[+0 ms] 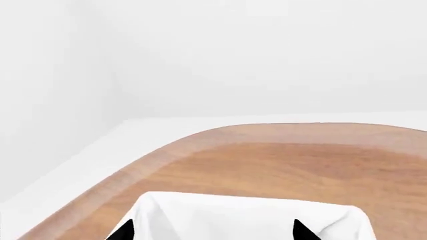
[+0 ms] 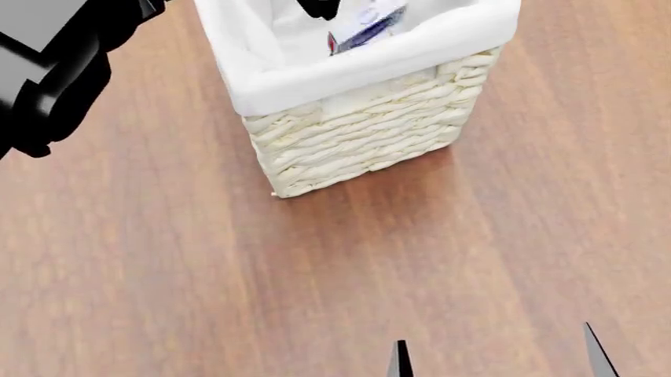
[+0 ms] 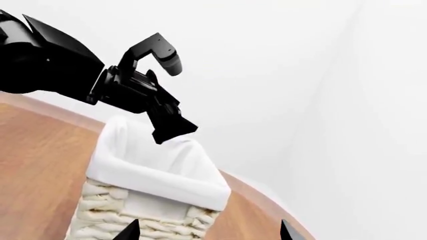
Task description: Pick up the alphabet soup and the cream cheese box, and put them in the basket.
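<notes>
The basket (image 2: 362, 133) stands on the wooden table at the top middle of the head view, its white liner folded over the rim. The cream cheese box (image 2: 365, 27), white with a blue side and a red edge, lies tilted inside it. My left gripper (image 2: 320, 8) hangs over the basket's opening, open and empty. In the left wrist view its fingertips (image 1: 123, 232) are spread above the white liner (image 1: 247, 217). My right gripper (image 2: 498, 357) is open and empty near the table's front, apart from the basket (image 3: 147, 220). The alphabet soup is out of view.
The wooden table (image 2: 346, 267) stretches between the basket and my right gripper. Its rounded far edge (image 1: 200, 137) shows beyond the basket, with white walls behind. My left arm (image 2: 53, 71) crosses the upper left of the head view and reaches over the basket (image 3: 60, 65).
</notes>
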Robot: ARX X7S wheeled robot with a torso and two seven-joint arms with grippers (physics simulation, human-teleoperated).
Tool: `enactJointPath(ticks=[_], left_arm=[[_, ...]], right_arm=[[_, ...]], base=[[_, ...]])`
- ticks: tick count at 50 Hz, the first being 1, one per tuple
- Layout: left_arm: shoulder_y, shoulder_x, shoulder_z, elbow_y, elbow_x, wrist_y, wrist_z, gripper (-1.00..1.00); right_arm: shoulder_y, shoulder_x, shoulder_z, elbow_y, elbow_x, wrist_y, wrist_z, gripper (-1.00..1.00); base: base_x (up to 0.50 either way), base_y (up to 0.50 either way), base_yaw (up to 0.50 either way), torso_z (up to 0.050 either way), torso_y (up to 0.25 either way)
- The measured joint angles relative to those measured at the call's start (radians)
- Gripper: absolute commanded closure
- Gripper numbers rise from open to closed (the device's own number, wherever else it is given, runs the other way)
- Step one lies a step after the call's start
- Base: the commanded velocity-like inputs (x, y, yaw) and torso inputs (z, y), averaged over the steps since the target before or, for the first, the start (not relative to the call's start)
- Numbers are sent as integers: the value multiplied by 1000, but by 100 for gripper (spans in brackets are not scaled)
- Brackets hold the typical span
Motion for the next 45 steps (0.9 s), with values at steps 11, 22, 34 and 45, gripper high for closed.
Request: enactJointPath(ticks=[11,22,34,45], left_arm=[[23,-2,-39,28,-4,-6,-20,-100],[160,-126,-447,403,238,53,-438,-100],[559,-435,-615,1208,553,58,-1087,-100],[820,-580,-619,1559,712,96,-1323,-100]], right_arm=[[6,-7,-1,2,-4,5,-11,-100],[15,-5,-10,23,2,3,-3,-100],[35,2,-30,50,17,5,11,-100],[68,10,-59,77,26,17,18,-100]], base=[[0,0,0,0,0],[0,0,0,0,0],[0,0,0,0,0],[0,0,0,0,0]])
